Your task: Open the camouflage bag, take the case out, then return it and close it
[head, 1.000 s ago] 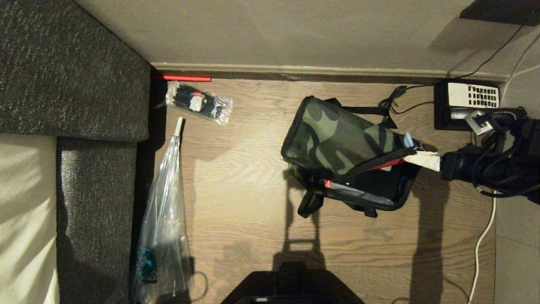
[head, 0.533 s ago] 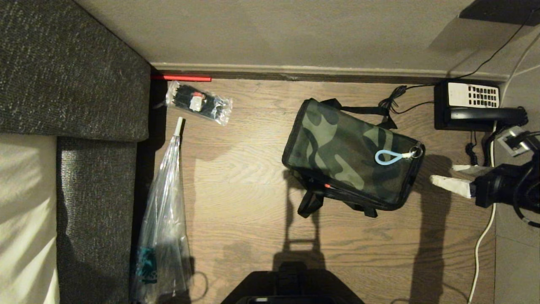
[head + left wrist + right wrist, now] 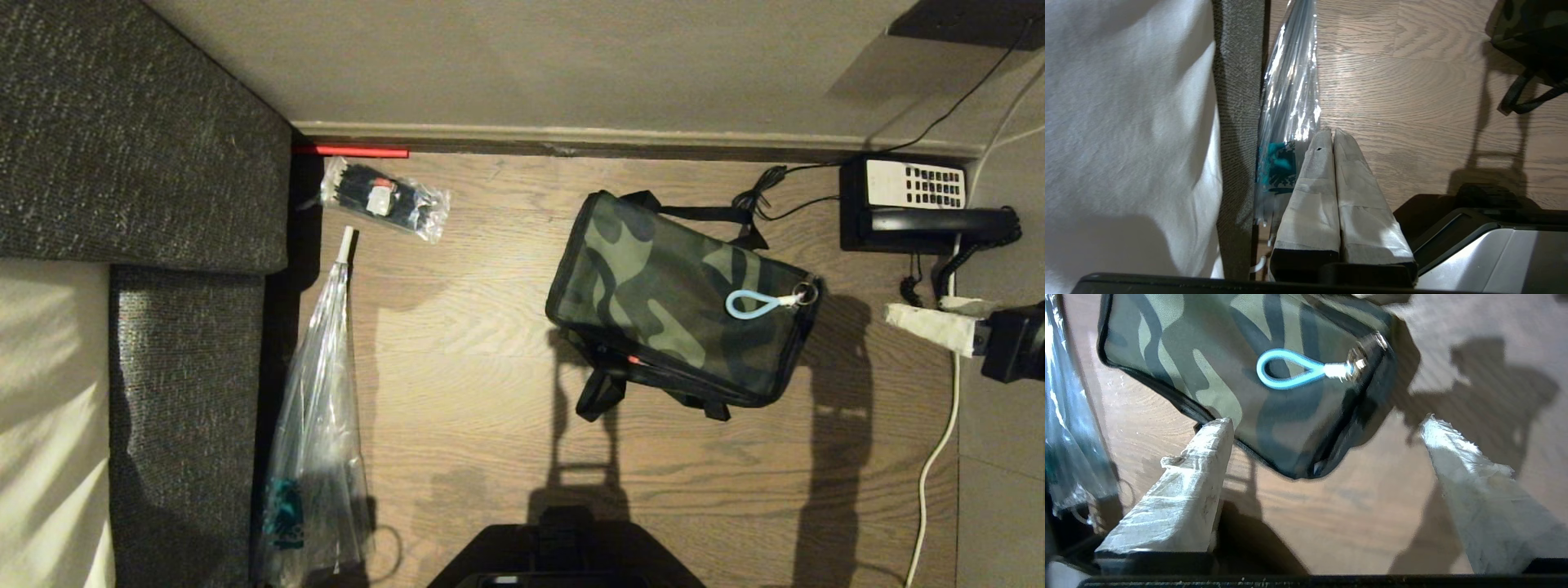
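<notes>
bag: you're looking at the camouflage bag sitting on the wooden floor near the wall, lid lying flat over the top, no red lining showing.
case: you're not seeing the case anywhere; with the lid down, it's most likely sitting inside the bag.
zip pull: the light blue loop is lying on the lid by the corner nearest your right arm, its metal ring at the bag's edge.
right gripper: your right gripper is hanging wide and empty, off to the bag's right side, clear of it.
left gripper: your left gripper is resting parked with its taped fingers pressed together, beside the clear umbrella and the grey sofa.
step in hand: you're judging whether the lid is truly closed; if the zip isn't run all the way, you're coming in low on the loop, pinching it near the ring and pulling along the zip line, not upward.
watch out: you're working near the desk telephone and its cords.
writing: you're finding no readable brand or label; teal print on the clear umbrella is too unclear to read.
</notes>
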Motion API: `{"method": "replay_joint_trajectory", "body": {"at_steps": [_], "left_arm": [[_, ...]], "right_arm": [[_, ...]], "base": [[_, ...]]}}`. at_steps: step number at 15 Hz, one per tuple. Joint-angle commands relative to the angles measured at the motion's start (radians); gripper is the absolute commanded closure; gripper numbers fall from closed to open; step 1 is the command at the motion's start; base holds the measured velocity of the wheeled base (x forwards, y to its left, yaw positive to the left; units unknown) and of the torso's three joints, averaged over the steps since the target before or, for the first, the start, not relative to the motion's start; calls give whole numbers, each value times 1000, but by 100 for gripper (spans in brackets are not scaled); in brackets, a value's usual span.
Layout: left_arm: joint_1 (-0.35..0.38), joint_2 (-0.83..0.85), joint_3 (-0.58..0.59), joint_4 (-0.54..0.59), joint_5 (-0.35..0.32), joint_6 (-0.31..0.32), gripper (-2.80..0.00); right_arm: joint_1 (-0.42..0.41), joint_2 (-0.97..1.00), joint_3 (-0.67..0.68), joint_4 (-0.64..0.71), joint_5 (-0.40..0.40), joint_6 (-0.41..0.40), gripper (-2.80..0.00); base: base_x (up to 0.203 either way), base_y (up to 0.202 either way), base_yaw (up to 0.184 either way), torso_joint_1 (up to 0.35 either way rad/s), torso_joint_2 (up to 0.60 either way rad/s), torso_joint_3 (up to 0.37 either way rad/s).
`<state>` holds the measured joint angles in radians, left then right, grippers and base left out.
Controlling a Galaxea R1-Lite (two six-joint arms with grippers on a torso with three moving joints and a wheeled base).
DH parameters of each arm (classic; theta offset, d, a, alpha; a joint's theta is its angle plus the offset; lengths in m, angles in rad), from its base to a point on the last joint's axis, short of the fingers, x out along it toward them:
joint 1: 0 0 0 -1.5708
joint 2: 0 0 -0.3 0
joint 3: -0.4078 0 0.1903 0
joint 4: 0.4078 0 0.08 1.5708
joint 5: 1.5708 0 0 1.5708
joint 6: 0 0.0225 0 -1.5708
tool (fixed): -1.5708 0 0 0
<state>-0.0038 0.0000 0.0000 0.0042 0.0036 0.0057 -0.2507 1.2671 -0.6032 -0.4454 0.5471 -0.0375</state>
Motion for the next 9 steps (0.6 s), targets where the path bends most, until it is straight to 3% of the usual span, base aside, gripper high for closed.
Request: {"method": "replay_joint_trajectory", "body": {"at_steps": [1, 6, 9], "left_arm": [[1, 0, 2, 0, 1, 0, 0], [1, 0, 2, -1, -1, 2, 0], [1, 0, 2, 0, -1, 0, 0]], "right_arm": [[10, -114, 5, 57, -19, 27, 0], [54, -397, 36, 321, -142, 35, 0], [139, -679, 170, 429, -291, 24, 0]], "base": [[0, 0, 0, 0, 0, 0], [0, 0, 0, 0, 0, 0], [0, 0, 0, 0, 0, 0]]}}
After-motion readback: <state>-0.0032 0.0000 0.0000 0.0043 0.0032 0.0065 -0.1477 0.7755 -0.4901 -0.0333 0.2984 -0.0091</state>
